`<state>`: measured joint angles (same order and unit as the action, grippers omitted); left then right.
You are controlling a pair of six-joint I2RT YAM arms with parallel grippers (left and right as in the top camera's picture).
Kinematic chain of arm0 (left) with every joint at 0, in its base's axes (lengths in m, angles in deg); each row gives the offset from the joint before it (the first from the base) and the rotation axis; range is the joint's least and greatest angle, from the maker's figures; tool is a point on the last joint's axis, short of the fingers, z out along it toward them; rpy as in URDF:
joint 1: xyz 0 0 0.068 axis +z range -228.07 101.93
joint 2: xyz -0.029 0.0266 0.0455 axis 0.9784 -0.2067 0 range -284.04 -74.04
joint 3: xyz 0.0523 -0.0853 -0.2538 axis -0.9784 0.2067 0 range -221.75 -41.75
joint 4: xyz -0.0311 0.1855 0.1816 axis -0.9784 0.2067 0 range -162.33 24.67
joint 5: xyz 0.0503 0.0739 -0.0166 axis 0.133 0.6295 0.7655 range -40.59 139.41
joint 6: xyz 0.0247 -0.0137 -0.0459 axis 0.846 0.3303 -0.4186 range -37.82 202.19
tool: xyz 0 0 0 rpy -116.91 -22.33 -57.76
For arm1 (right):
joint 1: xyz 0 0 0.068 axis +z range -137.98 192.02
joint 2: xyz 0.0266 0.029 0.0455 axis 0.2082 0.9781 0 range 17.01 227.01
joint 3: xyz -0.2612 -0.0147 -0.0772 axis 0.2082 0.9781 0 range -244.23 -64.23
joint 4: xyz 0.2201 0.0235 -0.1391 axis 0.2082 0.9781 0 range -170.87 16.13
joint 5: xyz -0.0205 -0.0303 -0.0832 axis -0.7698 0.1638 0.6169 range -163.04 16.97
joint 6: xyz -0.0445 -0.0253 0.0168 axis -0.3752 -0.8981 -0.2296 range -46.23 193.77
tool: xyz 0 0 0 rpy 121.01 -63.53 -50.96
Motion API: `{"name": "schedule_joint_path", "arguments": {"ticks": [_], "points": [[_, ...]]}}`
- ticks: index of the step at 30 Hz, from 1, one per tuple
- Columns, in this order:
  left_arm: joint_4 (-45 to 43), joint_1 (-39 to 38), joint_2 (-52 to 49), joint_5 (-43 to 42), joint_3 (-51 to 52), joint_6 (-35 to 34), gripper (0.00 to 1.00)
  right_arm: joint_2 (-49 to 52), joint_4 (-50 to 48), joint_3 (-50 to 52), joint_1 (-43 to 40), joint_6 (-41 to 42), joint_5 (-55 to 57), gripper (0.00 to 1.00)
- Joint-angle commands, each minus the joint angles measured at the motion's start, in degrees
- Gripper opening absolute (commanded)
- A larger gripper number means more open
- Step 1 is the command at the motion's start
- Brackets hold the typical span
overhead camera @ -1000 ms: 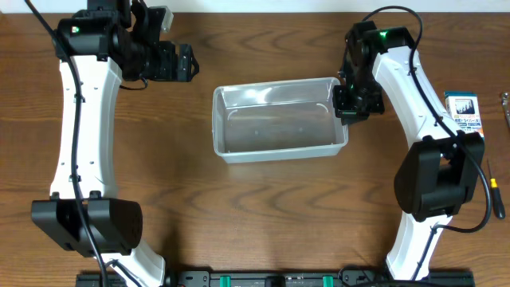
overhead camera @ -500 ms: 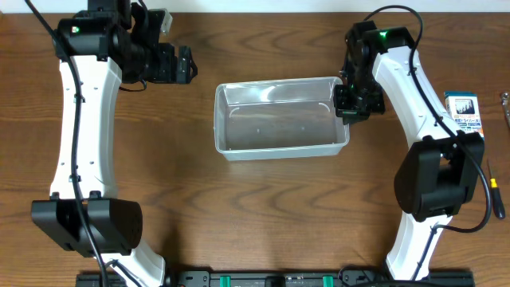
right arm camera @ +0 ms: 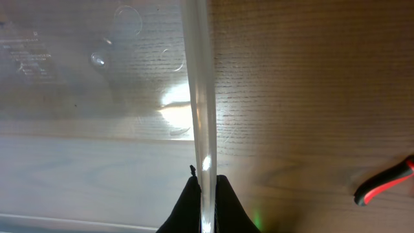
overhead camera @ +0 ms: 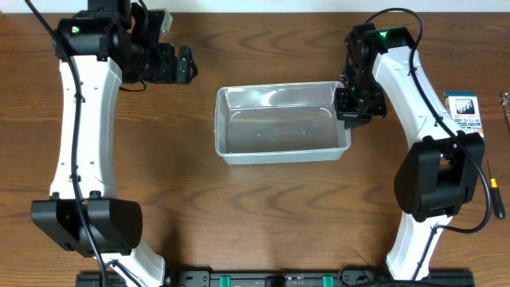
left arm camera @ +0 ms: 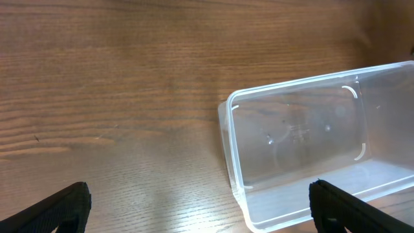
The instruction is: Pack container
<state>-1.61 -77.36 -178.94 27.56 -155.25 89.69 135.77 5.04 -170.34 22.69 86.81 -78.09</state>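
The clear plastic container (overhead camera: pixel 279 123) lies empty in the middle of the table. My right gripper (overhead camera: pixel 348 102) is shut on its right wall; in the right wrist view both black fingers (right arm camera: pixel 189 207) pinch the clear rim (right arm camera: pixel 199 97). My left gripper (overhead camera: pixel 185 64) is open and empty, up and left of the container, clear of it. In the left wrist view the container (left arm camera: pixel 304 149) lies at the right and the two fingertips (left arm camera: pixel 58 210) stand wide apart at the bottom corners.
A small blue-and-white box (overhead camera: pixel 464 108) lies at the right edge of the table. Small hand tools lie by the far right edge (overhead camera: pixel 495 195). A red-and-black handle (right arm camera: pixel 381 188) shows at the right of the right wrist view.
The container has slid slightly to the right and down with my right gripper still on its wall. The left arm has not moved.
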Motion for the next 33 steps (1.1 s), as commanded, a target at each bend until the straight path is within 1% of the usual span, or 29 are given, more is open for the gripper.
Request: {"name": "schedule_joint_path", "arguments": {"ticks": [1,11,15,22,27,31,33], "points": [[0.4,0.3,0.2,0.7,-0.3,0.1,0.98,-2.3,-0.1,0.3,0.9,0.0,0.1,0.01],[0.4,0.3,0.2,0.7,-0.3,0.1,0.98,-2.3,-0.9,0.3,1.0,0.0,0.1,0.02],[0.4,0.3,0.2,0.7,-0.3,0.1,0.98,-2.3,-0.6,0.3,1.0,0.2,0.1,0.07],[0.4,0.3,0.2,0.7,-0.3,0.1,0.98,-2.3,0.8,0.3,1.0,0.2,0.1,0.22],[0.4,0.3,0.2,0.7,-0.3,0.1,0.98,-2.5,0.4,0.3,1.0,1.2,0.1,0.27],[0.4,0.3,0.2,0.9,-0.3,0.1,0.98,-4.2,-1.6,0.3,1.0,1.6,0.1,0.34],[0.4,0.3,0.2,0.9,-0.3,0.1,0.98,-5.3,-2.2,0.3,1.0,1.5,0.2,0.34]]}}
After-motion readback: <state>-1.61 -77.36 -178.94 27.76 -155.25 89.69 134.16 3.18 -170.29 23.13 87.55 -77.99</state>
